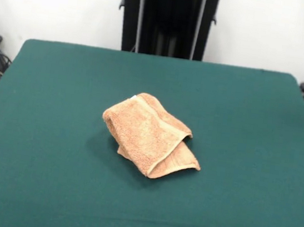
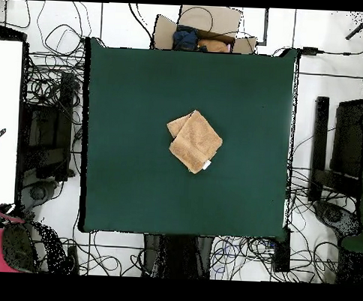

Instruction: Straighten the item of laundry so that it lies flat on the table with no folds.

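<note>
The peach-orange towel [image 1: 150,134] lies folded over on itself near the middle of the dark green table [image 1: 46,111]. A top layer with a pale border band covers a lower layer that sticks out at the near right corner. In the overhead view the towel [image 2: 195,140] is a rough diamond on the table [image 2: 134,94], with a second layer showing at its upper left and a white tag [image 2: 206,165] at its lower right edge. The gripper and arm do not show in either view.
The black pedestal [image 1: 168,18] stands behind the table's far edge. Cables and dark equipment [image 2: 47,120] crowd the floor around the table. A cardboard box with cloth items [image 2: 201,33] sits past one table edge in the overhead view.
</note>
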You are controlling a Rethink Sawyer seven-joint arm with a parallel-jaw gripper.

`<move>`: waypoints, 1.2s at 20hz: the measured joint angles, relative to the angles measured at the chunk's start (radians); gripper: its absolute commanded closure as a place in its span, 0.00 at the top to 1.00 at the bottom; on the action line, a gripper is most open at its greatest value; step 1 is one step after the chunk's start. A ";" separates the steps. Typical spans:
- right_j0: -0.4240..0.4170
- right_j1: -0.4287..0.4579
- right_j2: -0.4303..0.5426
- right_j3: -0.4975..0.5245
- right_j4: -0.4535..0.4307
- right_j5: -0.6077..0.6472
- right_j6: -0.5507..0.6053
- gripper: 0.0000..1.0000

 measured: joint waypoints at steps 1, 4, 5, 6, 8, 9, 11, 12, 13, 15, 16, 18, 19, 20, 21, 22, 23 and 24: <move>-0.004 -0.005 0.003 -0.006 0.000 0.028 0.000 1.00; -0.008 -0.014 0.004 -0.018 -0.002 0.078 0.000 1.00; -0.013 -0.021 0.004 -0.022 -0.003 0.111 0.000 1.00; -0.018 -0.028 0.004 -0.022 -0.003 0.129 0.000 1.00; -0.030 -0.042 0.005 -0.021 -0.003 0.159 0.000 1.00; -0.046 -0.056 0.006 -0.015 -0.003 0.171 -0.004 1.00; -0.078 -0.088 0.006 0.005 -0.003 0.173 -0.017 1.00; -0.099 -0.107 0.006 0.020 -0.002 0.173 -0.026 1.00; -0.116 -0.124 0.005 0.034 -0.002 0.173 -0.035 1.00; -0.173 -0.176 0.004 0.086 -0.002 0.173 -0.087 1.00; -0.189 -0.192 0.004 0.102 -0.002 0.173 -0.105 1.00; -0.245 -0.242 0.000 0.156 -0.002 0.173 -0.190 1.00; -0.259 -0.254 -0.001 0.169 -0.002 0.172 -0.215 1.00; -0.299 -0.285 -0.004 0.203 -0.003 0.173 -0.293 1.00; -0.325 -0.303 -0.006 0.223 -0.002 0.173 -0.348 1.00; -0.347 -0.318 -0.007 0.238 -0.003 0.173 -0.396 1.00; -0.368 -0.329 -0.007 0.251 -0.002 0.173 -0.441 1.00; -0.388 -0.340 -0.008 0.263 -0.002 0.173 -0.486 1.00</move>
